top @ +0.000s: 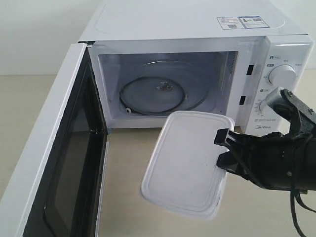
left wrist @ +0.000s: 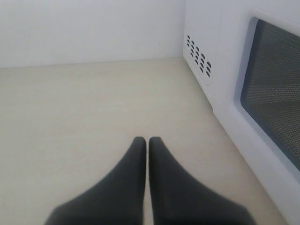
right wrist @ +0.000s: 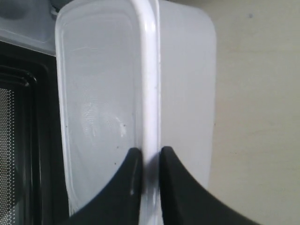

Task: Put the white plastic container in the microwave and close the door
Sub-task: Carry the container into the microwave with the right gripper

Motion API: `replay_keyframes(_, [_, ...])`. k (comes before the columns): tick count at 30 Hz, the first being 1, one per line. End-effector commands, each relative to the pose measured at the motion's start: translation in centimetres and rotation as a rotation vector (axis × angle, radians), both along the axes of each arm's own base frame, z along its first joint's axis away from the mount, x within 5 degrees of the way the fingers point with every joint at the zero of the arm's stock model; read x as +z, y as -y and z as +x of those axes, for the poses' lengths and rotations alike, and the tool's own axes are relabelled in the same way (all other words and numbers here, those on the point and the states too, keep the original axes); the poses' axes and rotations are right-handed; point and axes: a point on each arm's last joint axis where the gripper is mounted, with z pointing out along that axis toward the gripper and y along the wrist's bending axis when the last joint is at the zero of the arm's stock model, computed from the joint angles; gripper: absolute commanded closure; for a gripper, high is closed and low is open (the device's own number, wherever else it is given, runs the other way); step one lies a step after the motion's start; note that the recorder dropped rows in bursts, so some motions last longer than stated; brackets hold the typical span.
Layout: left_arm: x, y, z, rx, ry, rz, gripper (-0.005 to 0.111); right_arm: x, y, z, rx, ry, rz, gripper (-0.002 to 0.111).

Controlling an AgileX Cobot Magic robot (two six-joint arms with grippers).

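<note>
The white plastic container [top: 185,163] hangs tilted in the air just in front of the microwave [top: 197,49], lid facing me. My right gripper [top: 223,148] is shut on its rim at the container's right edge; in the right wrist view the fingers pinch the white rim [right wrist: 151,93] of the container [right wrist: 98,108], gripper [right wrist: 149,157]. The door [top: 54,163] stands swung wide open at the left, showing the glass turntable [top: 163,91] inside the empty cavity. My left gripper [left wrist: 147,143] is shut on nothing, low over the tabletop beside the door's window [left wrist: 276,112].
The beige tabletop [top: 123,163] runs in front of the microwave. Two round knobs [top: 282,75] sit on the right control panel, close behind my right arm. The open door walls off the left side. A white wall [left wrist: 89,28] stands behind.
</note>
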Motion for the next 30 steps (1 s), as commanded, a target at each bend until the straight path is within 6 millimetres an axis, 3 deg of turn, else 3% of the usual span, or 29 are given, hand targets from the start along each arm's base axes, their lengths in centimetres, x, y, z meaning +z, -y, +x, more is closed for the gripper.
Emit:
replay_keyframes(1, [-0.1,0.0,0.0,0.002,0.003,0.005,0.103,1.0,-1.0,-1.1,0.023,0.031,0.017,0.108])
replay_keyframes(14, [-0.1,0.0,0.0,0.002,0.003,0.005,0.103,1.2,-2.4,-2.1,0.098,0.025,0.043,0.108])
replay_keyframes(23, [-0.1,0.0,0.0,0.002,0.003,0.005,0.103,1.4,-3.5,-2.7,-0.051,0.101,-0.006,0.108])
replay_keyframes(30, [-0.1,0.0,0.0,0.002,0.003,0.005,0.103,2.1,-5.4,-2.9,-0.145,0.186,0.152,0.108])
